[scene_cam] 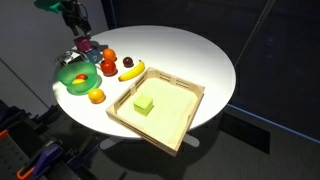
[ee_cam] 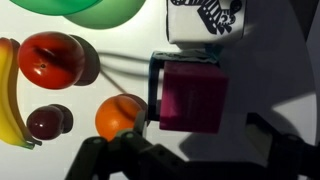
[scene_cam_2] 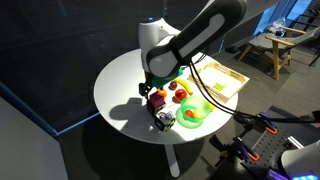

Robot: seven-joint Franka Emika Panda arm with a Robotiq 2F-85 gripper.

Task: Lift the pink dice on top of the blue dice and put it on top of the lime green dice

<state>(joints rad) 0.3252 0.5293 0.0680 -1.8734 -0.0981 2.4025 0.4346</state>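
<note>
Orange [ee_cam: 119, 117] and patterned cube [ee_cam: 205, 20] sit close beside pink dice [ee_cam: 195, 97].

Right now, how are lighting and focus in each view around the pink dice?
Wrist view: table pale on the left, in dark shadow around and right of the pink dice, pink dice sharp, jaws dark and blurred. In an exterior view the table glares against a dark room; in an exterior view the arm shadows it.
</note>
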